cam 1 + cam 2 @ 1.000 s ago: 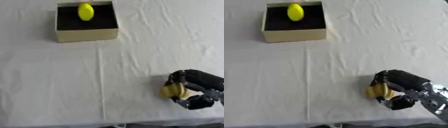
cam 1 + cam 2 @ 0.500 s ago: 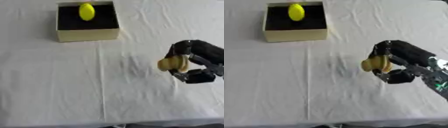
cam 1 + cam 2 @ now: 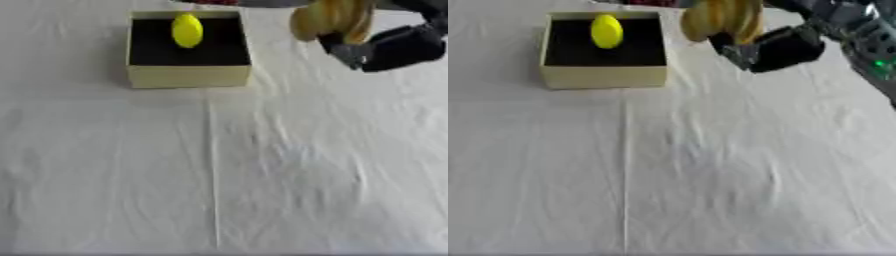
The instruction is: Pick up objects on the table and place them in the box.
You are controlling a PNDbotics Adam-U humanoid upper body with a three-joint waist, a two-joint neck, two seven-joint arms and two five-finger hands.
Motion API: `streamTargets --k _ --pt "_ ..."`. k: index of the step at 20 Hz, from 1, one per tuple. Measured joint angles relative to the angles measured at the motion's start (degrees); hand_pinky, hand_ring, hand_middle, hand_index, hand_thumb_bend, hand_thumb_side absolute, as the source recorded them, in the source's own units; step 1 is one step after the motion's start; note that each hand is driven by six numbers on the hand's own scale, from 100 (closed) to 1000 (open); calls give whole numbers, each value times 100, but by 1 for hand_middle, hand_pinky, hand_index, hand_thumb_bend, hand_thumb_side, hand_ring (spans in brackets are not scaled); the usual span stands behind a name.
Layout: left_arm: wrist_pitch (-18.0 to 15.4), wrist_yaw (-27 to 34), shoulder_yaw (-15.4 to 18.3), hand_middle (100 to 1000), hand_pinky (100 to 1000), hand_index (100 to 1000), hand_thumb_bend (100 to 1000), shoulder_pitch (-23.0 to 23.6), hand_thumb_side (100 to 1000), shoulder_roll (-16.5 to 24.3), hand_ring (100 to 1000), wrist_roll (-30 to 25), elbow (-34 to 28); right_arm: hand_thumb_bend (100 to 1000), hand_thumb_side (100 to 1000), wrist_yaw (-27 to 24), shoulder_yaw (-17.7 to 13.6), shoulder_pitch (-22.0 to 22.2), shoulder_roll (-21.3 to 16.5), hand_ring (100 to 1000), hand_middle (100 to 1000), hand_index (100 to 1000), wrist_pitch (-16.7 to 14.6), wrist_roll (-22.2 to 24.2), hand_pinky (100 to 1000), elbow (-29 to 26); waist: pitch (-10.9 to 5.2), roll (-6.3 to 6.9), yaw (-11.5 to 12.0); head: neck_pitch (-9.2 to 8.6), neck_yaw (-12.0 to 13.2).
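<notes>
Right hand point(image 3: 776, 47): upper right, fingers clenched around a yellow-brown fruit point(image 3: 721, 19), held above the table.
Box point(image 3: 187, 76): upper left, just left of the fruit, lemon point(image 3: 186, 30) inside.

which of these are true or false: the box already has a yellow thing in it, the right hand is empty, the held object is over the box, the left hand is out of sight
1. The box already holds a yellow object. True.
2. The right hand is empty. False: its fingers hold a yellowish-tan object.
3. The held object is directly over the box. False: it is up in the air to the right of the box, beyond its right wall.
4. The left hand shows in no view. True.
</notes>
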Motion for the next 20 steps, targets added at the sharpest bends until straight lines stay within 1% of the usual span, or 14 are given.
streamTargets --k 2,5,8,11,13,15,17,20 --pt "-5 28 -25 716 836 822 138 -22 719 -1 817 -22 0 100 100 72 121 -555 451 588 584 621 155 186 794 504 51 -11 72 -52 -59" --pt "0 60 -53 716 836 822 138 -76 720 -5 817 -47 0 100 100 342 267 -1126 1173 588 591 628 146 317 801 1534 118 -40 166 -140 -148" --pt "-5 91 -74 716 836 822 139 -156 718 -45 817 -78 0 100 100 663 315 -1451 1790 588 594 631 -48 314 807 2616 192 -63 292 -227 -242" --pt "-21 128 -98 716 836 821 139 -265 717 -52 817 -110 0 100 100 1015 287 -1662 2280 593 598 637 -362 257 816 3598 257 -88 411 -297 -328" --pt "-29 147 -114 716 837 821 137 -323 718 -52 817 -132 0 100 100 1236 235 -1740 2524 596 601 640 -587 217 818 4135 286 -106 470 -328 -369" --pt "-32 160 -129 716 836 821 137 -359 718 -54 817 -148 0 100 100 1422 173 -1788 2696 599 603 643 -796 188 819 4547 307 -115 513 -347 -401" --pt "-35 174 -130 716 837 821 137 -371 719 -55 817 -156 0 100 100 1577 113 -1825 2818 601 606 646 -964 164 820 4857 328 -128 538 -355 -414" --pt "-36 182 -130 716 837 821 136 -381 721 -77 817 -161 0 100 100 1748 55 -1827 2927 610 613 655 -1155 155 821 5155 335 -136 543 -364 -429"
